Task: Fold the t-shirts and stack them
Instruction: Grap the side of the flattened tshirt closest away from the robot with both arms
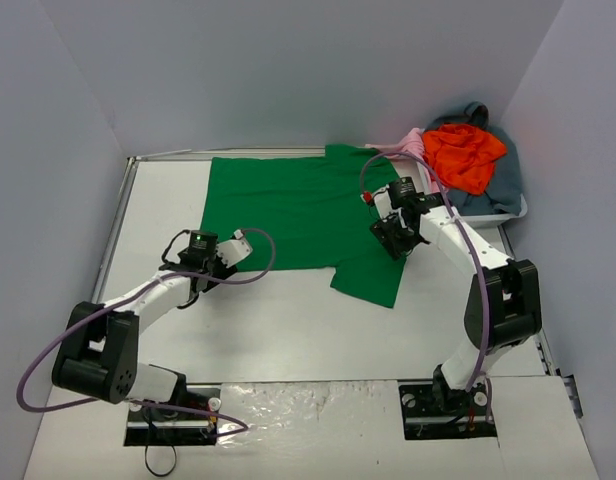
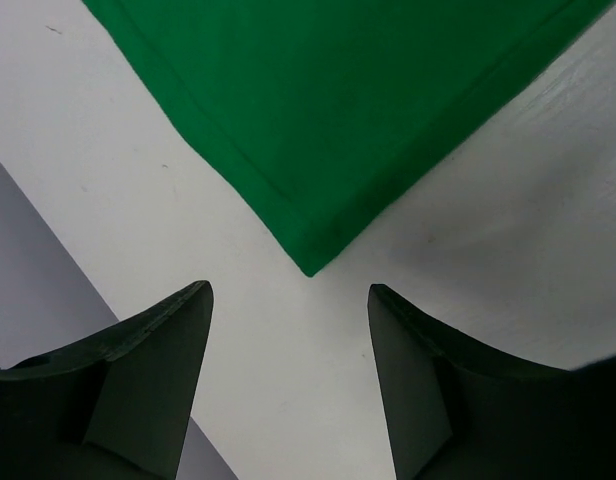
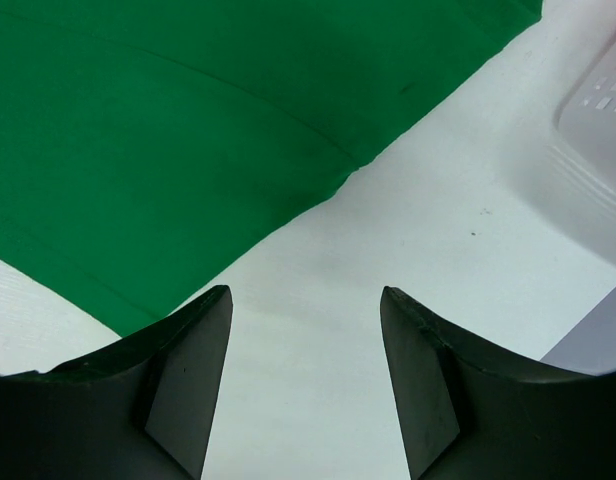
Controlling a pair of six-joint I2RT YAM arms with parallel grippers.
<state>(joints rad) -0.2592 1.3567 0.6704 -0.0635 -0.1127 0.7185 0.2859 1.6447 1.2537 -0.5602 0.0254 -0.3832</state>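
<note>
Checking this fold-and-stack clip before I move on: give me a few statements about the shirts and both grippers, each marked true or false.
1. The green t-shirt lies spread out on the table. True.
2. The left gripper is shut on the shirt's corner. False: it is open, and the corner lies just ahead of its fingers, ungripped.
3. The right gripper is open and holds nothing. True.
4. The orange-red shirt is folded on top of the green one. False: it sits crumpled on the grey-blue shirt at the tub, far right corner.
</note>
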